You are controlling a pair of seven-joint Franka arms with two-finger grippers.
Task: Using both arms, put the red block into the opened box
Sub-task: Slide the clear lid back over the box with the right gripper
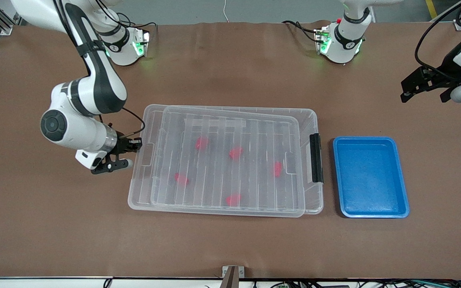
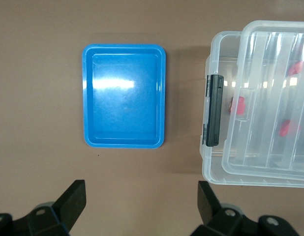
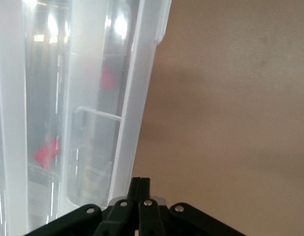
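Right gripper (image 1: pixel 132 154), fingers pressed together, sits at the short end of the box (image 1: pixel 314 120) toward the right arm's end of the surface, right against the rim of the ribbed clear lid (image 1: pixel 222 132), which lies slightly askew on the bin; the left gripper (image 1: pixel 424 86) waits with fingers spread, up over bare surface near the shallow blue tray (image 1: pixel 368 210). Lid handling looks like the step in hand, and the next move probably calls for letting go of that thin rim and backing off, the lid left lying on the bin. Each red block (image 1: pixel 235 152) in sight, small, chunky and glossy, lies inside the box under the translucent plastic.
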